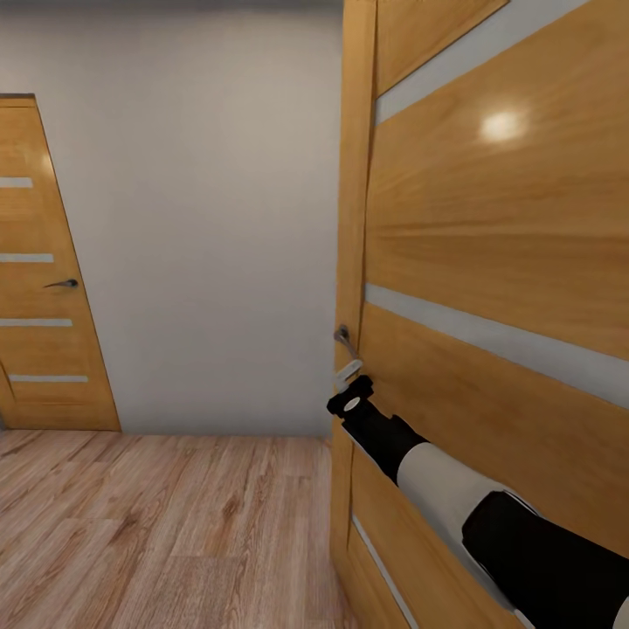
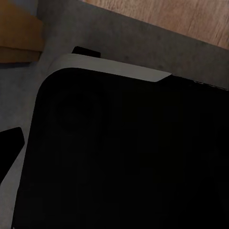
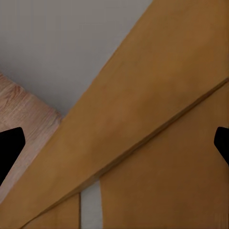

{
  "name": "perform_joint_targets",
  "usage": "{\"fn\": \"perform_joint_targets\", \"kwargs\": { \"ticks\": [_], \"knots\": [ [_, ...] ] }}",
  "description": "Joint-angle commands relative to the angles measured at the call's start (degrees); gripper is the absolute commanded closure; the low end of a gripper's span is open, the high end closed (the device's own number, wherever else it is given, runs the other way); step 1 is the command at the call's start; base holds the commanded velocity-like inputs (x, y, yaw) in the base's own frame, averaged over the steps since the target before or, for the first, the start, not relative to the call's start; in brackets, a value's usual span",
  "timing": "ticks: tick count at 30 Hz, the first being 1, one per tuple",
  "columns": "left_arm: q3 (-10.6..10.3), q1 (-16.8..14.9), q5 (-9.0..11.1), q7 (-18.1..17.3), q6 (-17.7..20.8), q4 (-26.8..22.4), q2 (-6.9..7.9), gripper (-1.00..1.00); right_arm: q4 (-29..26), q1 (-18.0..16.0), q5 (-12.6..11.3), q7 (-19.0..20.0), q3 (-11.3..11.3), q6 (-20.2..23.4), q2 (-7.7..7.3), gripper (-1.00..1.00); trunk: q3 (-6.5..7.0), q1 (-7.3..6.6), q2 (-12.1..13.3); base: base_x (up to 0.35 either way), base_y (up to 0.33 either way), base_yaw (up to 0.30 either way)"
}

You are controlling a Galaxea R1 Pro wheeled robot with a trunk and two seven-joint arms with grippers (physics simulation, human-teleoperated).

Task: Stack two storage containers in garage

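Currently, item: wooden door (image 1: 489, 262) with pale horizontal strips, standing close at the right of the head view, its lever handle (image 1: 346, 342) near the door's left edge.

Right gripper (image 1: 351, 376): at the end of the black-and-white right arm (image 1: 454, 498), just below the handle, touching or nearly so. In the right wrist view the two dark fingertips (image 3: 9, 148) stand wide apart with door panel between them, so the pincer is open and grips nothing.

Left gripper: state cannot be told; the left wrist view gives a dark rounded body (image 2: 119, 157) over grey floor (image 2: 143, 43).

Storage containers: not seen at this moment, so their place cannot be given.

Step in hand, judged: opening this door. Advice: centre the lever between the fingers, close fully, press down, then swing with the base.

Further: second door (image 1: 48, 279), shut, at the far left; plank floor (image 1: 175, 524); white wall (image 1: 210, 218).

Hidden: hinge side and what lies behind the door.
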Motion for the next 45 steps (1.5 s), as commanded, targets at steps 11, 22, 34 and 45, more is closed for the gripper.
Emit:
{"fn": "perform_joint_targets", "kwargs": {
  "ticks": [11,22,34,45],
  "knots": [
    [0.4,0.0,0.1,0.1,-0.1,-0.1,-0.02,-1.00,0.1,-0.1,0.1,-3.2,-1.6,0.6,0.00,-1.00,-0.07,0.00,0.0,0.000,0.000,0.000],
    [0.4,0.0,0.1,0.1,-0.1,-0.1,-0.02,-1.00,0.1,-0.1,0.2,-3.7,-4.9,0.5,-1.30,-1.00,-0.07,0.00,0.0,0.000,0.000,0.000],
    [0.4,0.0,0.1,0.1,-0.1,-0.1,-0.02,-1.00,0.1,-0.1,0.2,-3.7,-6.5,0.5,-6.76,-1.00,-0.07,0.00,0.0,0.000,0.000,0.000],
    [0.4,0.0,0.1,0.1,-0.1,-0.1,-0.02,-1.00,0.1,-0.1,0.2,-3.6,-11.1,0.5,-11.15,-1.00,-0.07,0.00,0.0,0.000,0.000,0.000]
  ]
}}
